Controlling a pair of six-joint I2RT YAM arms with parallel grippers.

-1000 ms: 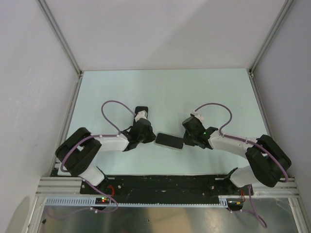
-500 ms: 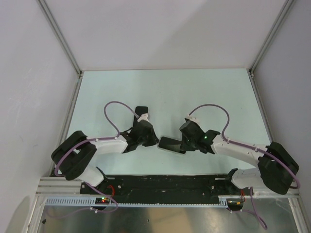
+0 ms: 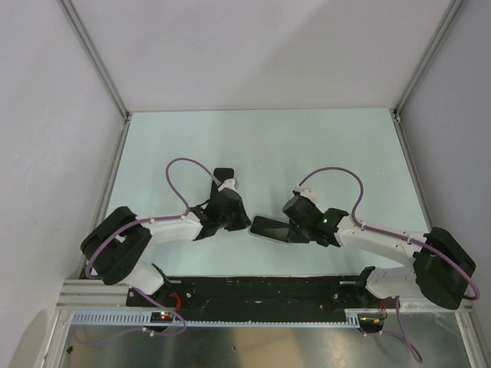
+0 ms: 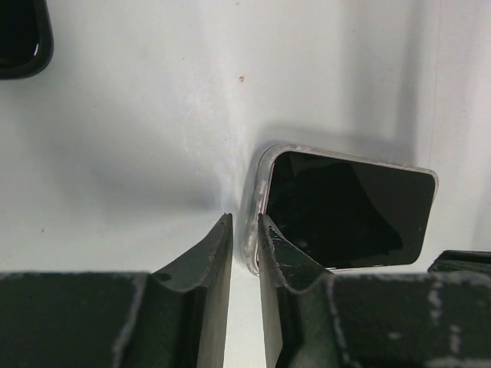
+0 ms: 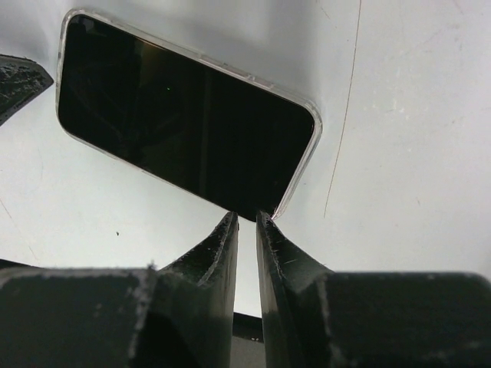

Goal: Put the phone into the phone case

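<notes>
Between my two grippers, near the front of the table (image 3: 261, 146), lies the phone (image 3: 268, 228), flat and screen up. From the top camera I see only a dark slab with the left gripper (image 3: 244, 223) at one short end and the right gripper (image 3: 292, 227) at the other. From that height I cannot tell how either pair of jaws stands.

The wrist cameras fill that in. On the left wrist feed a clear phone case (image 4: 255, 207) rims the phone's dark screen, so the phone sits inside it. My left gripper's jaws stand a narrow slit apart with nothing between them. The right-hand fingertip (image 4: 268, 230) is at the case's short edge, though I cannot tell whether it touches. A dark corner at the feed's lower right, beside the phone's far end, looks like the other gripper.

The right wrist feed shows the phone from the opposite end, the clear rim running all the way round it. My right gripper's jaws are also only a thin gap apart and grip nothing. Their tips meet the phone's near long edge close to a corner, and I cannot tell whether they press on it. One finger of the left gripper pokes in at the left edge, beside the phone's far end.

Beyond the phone, on the left arm's side and well apart from it, lies a black object (image 3: 222, 175). The left wrist feed catches only its rounded corner, and the right wrist feed misses it.
</notes>
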